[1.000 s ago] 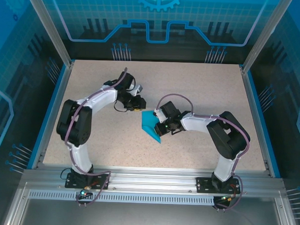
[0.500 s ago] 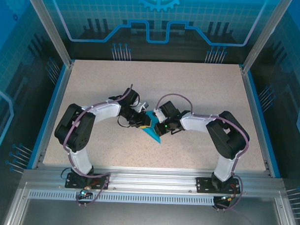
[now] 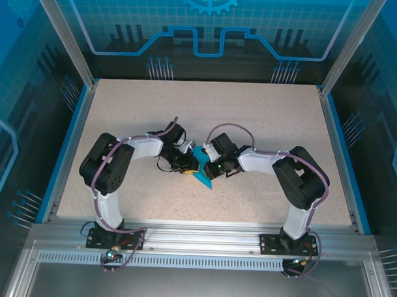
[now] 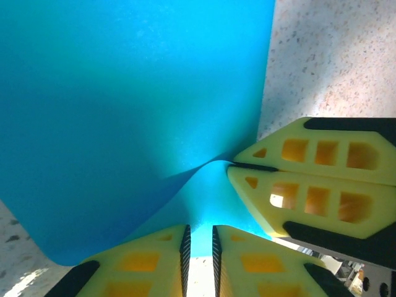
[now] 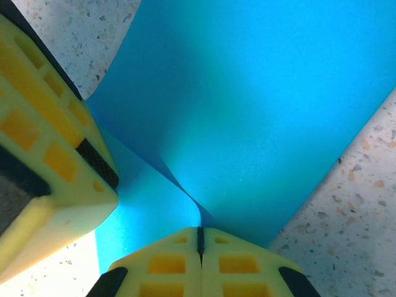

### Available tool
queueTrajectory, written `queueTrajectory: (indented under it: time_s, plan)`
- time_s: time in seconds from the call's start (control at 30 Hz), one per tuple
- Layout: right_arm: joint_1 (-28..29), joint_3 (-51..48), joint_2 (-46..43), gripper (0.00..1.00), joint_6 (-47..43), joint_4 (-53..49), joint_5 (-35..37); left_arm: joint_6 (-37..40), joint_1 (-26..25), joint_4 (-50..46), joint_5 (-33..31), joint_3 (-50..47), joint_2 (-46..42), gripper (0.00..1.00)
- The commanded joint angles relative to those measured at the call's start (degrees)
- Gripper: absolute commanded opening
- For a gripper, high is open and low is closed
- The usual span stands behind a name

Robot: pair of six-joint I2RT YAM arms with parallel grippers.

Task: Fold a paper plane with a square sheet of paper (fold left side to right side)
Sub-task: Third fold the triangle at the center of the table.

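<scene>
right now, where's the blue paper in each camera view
Top external: the blue paper lies mid-table, between the two arms.
Left wrist: the blue paper fills the upper left and curls up toward the bottom.
Right wrist: the blue paper spans the centre and upper right.
Shared landmark: the right tool, shut on the paper's edge, at right in the left wrist view and bottom centre in its own.
</scene>
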Motion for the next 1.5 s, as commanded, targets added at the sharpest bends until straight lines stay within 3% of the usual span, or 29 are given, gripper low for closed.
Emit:
queueTrajectory:
  time_s: [0.0, 0.33, 0.57, 0.7, 0.8, 1.03, 1.47]
  plan:
    - [0.98, -0.81, 3.27, 0.03, -1.04, -5.51, 1.06, 0.48, -0.39, -0.42, -1.62, -0.97, 1.13, 0.20]
    - [0.75, -0.25, 2.14, 0.06, -0.71, -5.56, 0.72, 0.74, -0.33, -1.20, -4.38, -1.34, 2.95, 0.20]
    - [-2.14, 1.92, -3.14, 0.29, 1.81, -6.74, -0.87, 1.17, -0.36, -1.44, -5.60, -1.83, 4.54, 0.19]
    - [-3.84, 2.09, -7.48, 0.34, 3.63, -8.28, -1.91, 1.05, -0.39, -1.17, -5.65, -1.94, 5.10, 0.19]
    - [-3.94, 2.42, -10.36, 0.34, 4.23, -11.78, -4.19, 1.03, -0.42, -1.00, -5.56, -1.87, 5.09, 0.19]
    - [-2.14, 2.68, -9.46, 0.11, 11.47, -15.64, -17.26, 1.22, -0.40, -1.41, -5.74, -1.60, 4.83, 0.19]
    - [2.27, 10.88, 1.76, 0.06, 14.48, -19.05, -13.47, 1.27, -0.58, -1.76, -6.09, -1.17, 4.82, 0.19]
